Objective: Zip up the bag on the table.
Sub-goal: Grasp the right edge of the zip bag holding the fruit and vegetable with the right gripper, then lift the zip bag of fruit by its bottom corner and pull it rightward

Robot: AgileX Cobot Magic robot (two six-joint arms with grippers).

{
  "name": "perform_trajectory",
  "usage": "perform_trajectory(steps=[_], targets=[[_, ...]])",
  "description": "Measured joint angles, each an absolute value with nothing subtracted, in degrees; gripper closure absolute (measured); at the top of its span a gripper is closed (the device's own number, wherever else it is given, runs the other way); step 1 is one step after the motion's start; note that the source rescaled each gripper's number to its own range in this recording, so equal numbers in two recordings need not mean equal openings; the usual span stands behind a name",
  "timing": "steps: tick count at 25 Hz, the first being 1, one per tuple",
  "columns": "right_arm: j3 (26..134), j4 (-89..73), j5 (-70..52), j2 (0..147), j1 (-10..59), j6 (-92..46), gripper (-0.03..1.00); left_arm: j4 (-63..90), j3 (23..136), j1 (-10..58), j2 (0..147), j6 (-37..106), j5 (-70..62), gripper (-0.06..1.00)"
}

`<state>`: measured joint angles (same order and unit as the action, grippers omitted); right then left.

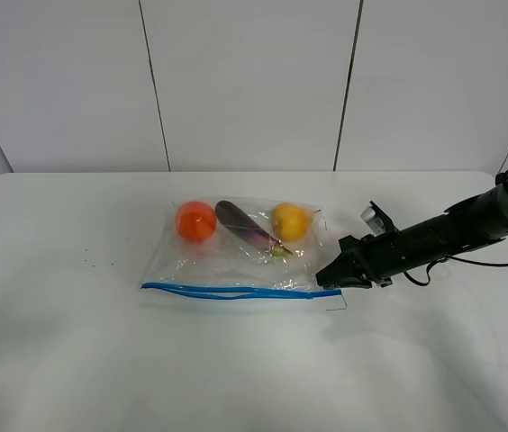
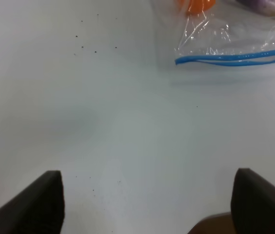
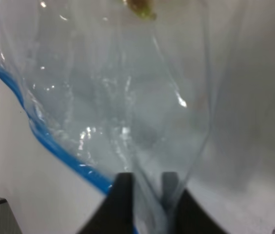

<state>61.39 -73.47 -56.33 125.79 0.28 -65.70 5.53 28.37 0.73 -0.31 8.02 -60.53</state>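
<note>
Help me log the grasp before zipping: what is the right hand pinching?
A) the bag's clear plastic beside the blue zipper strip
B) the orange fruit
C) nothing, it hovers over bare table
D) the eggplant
A: the right wrist view shows the right hand closed on the bag film next to the blue zipper strip.

high view overlooks table (image 1: 56, 360); both wrist views share bag (image 1: 227, 267).

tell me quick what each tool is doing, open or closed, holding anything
left tool: open, holding nothing, above the table
right tool: closed on the bag, by the end of its blue zipper strip
</note>
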Motion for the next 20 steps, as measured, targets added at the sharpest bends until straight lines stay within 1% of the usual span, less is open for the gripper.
perform_trajectory(steps=[1, 2, 15, 20], targets=[[61.4, -73.5, -56.3, 125.8, 0.3, -65.7, 0.95, 5.5, 28.4, 0.7, -0.3, 8.0, -60.5, -0.06], [61.4, -73.5, -56.4, 125.8, 0.3, -65.7, 0.97, 5.5, 28.4, 0.7, -0.3, 8.0, -60.5, -0.06], [61.4, -73.7, -60.7, 125.8, 0.3, -65.5, 0.97, 5.5, 28.4, 0.7, -0.3, 8.0, -60.5, -0.06], [61.4, -75.7, -65.3, 125.8, 0.3, -65.1, 0.97, 5.5, 28.4, 0.7, -0.3, 8.0, -60.5, -0.06]])
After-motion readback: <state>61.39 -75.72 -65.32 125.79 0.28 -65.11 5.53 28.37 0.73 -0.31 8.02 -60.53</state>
